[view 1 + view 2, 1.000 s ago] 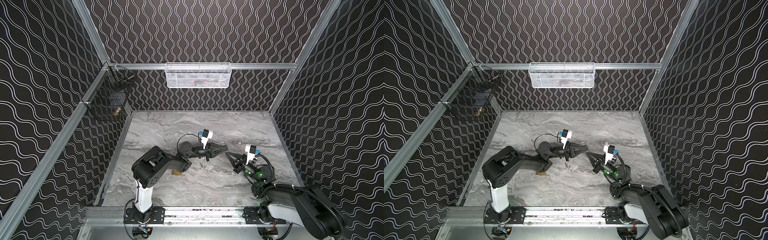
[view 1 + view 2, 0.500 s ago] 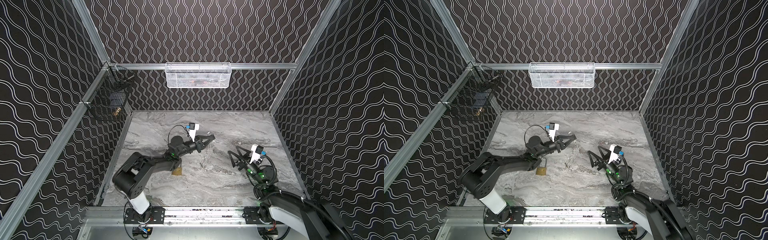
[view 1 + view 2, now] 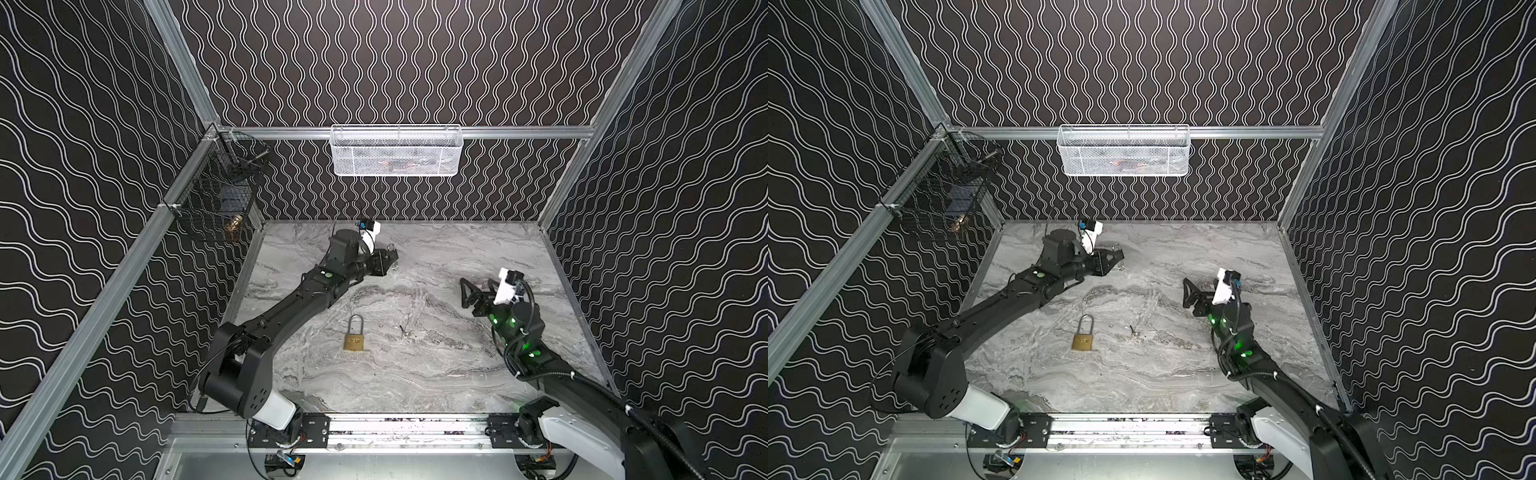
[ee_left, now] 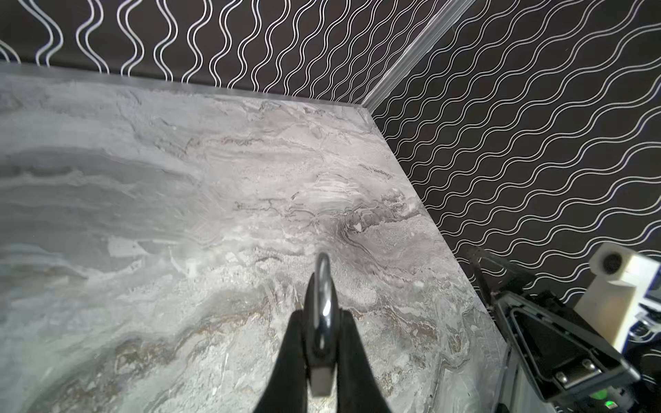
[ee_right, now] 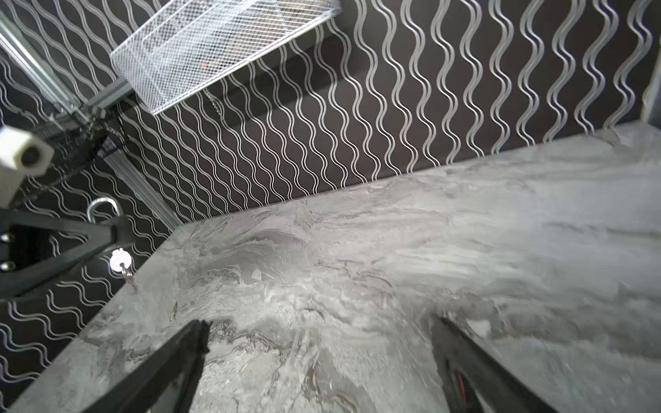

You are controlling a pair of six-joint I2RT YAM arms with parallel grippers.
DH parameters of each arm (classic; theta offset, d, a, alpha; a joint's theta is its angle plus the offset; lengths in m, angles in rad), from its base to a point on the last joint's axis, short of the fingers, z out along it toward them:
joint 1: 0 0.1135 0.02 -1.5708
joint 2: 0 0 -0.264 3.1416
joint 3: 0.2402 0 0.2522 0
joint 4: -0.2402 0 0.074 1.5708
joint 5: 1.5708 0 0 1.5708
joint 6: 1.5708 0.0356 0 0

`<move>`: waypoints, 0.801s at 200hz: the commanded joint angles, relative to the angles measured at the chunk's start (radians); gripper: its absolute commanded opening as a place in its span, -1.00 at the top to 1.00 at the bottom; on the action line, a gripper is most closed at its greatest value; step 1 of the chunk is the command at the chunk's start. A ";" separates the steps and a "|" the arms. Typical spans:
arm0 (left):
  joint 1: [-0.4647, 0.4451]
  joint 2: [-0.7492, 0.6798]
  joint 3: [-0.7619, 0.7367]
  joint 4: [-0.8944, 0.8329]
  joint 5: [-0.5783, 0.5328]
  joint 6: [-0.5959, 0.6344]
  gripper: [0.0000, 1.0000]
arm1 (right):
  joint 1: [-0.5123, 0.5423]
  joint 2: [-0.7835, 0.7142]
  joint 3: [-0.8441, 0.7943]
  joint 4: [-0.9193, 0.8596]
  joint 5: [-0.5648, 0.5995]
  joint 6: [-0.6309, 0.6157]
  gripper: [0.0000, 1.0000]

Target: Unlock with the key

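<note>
**Small padlock gripped in left claw, brass padlock flat on tabletop**

Nearest, a brass padlock is seen in both top views, lying flat on the grey marbled tabletop with its shackle pointing away. A stamp on its body is too small to be read. Farther right, the right claw is spread wide and empty above the tabletop. Beyond, the left claw is clamped on a small padlock, which is shown edge-on in the left wrist view. Only in the right wrist view is a round pale key head shown just under that claw, with the shackle above it. Whether the key is seated in the lock cannot be told. Farthest, a white mesh basket is hung on the back wall.
</note>
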 commanded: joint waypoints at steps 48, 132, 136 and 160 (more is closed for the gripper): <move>0.113 0.103 -0.085 0.106 0.161 -0.155 1.00 | 0.334 0.294 -0.091 0.608 0.161 -0.471 -0.95; -0.079 0.032 -0.182 0.192 0.005 -0.043 1.00 | 0.529 0.465 0.031 0.587 0.378 -0.582 -0.42; -0.088 0.019 -0.189 0.195 -0.007 -0.034 1.00 | 0.530 0.463 0.031 0.583 0.376 -0.585 -0.39; -0.124 -0.059 -0.208 0.183 -0.082 0.016 1.00 | 0.530 0.441 0.015 0.579 0.361 -0.578 -0.17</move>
